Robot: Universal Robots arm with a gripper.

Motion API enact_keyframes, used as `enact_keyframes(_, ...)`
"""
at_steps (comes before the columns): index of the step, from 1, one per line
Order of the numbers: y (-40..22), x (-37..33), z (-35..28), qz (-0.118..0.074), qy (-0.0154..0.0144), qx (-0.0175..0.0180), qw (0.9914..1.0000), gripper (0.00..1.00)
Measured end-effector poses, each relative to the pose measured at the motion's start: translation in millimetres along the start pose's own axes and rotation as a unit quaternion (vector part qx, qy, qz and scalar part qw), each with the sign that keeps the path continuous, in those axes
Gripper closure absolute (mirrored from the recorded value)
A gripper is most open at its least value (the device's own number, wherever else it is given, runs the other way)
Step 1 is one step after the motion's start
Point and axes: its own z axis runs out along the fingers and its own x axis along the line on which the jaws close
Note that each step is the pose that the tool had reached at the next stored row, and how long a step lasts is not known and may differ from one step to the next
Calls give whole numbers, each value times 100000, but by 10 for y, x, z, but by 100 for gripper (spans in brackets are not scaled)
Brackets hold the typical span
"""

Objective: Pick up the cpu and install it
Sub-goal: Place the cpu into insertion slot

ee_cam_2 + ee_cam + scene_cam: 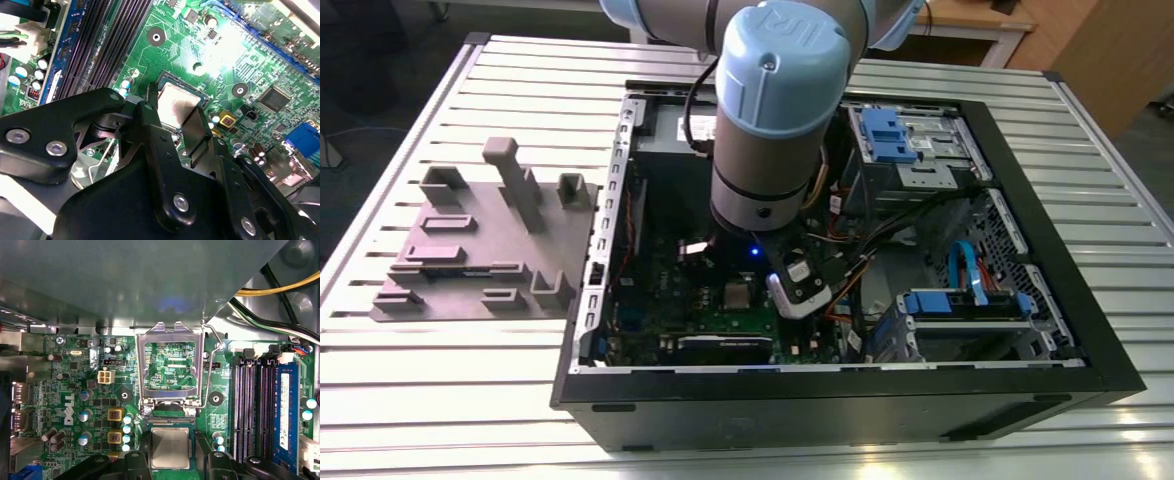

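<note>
The cpu [170, 446] is a small silver square lying in the socket on the green motherboard [75, 390]. In both wrist views my gripper [170, 456] straddles it. Black fingers [150, 107] press against its two opposite edges, so the gripper is shut on the cpu [176, 106]. Just beyond it the silver socket frame [142, 370] stands swung open, its wire lever [212, 365] raised beside it. In the exterior view my arm [774, 120] reaches down into the open computer case [854, 390].
Memory slots [255, 400] run beside the socket, and yellow and black cables [280, 285] hang nearby. Blue drive cages [901, 135] fill the case toward the exterior view's right. A grey fixture plate [480, 250] lies on the slatted table at the exterior view's left.
</note>
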Motion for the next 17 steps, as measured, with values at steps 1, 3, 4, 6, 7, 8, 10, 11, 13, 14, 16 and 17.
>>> enact_keyframes(1,0,-1,1,-2,1,2,100000,56)
enact_keyframes(3,0,-3,4,-5,-6,-8,100000,55)
enact_keyframes(4,0,-4,7,-11,-21,-20,100000,55)
enact_keyframes(6,0,-3,8,-4,-6,-30,100000,49)
enact_keyframes(7,0,-3,6,-2,-10,-15,100000,49)
enact_keyframes(8,0,-3,-5,-4,-6,-5,100000,49)
enact_keyframes(10,1,-4,-16,-9,-9,-19,100000,49)
enact_keyframes(11,1,-4,-16,-8,-11,-25,100000,49)
enact_keyframes(13,1,-4,-16,-9,-8,-15,100000,49)
enact_keyframes(14,0,-4,-13,-8,-4,-10,100000,49)
enact_keyframes(16,0,-4,1,-9,-1,-8,100000,49)
enact_keyframes(17,-1,-4,4,-10,7,17,100000,51)
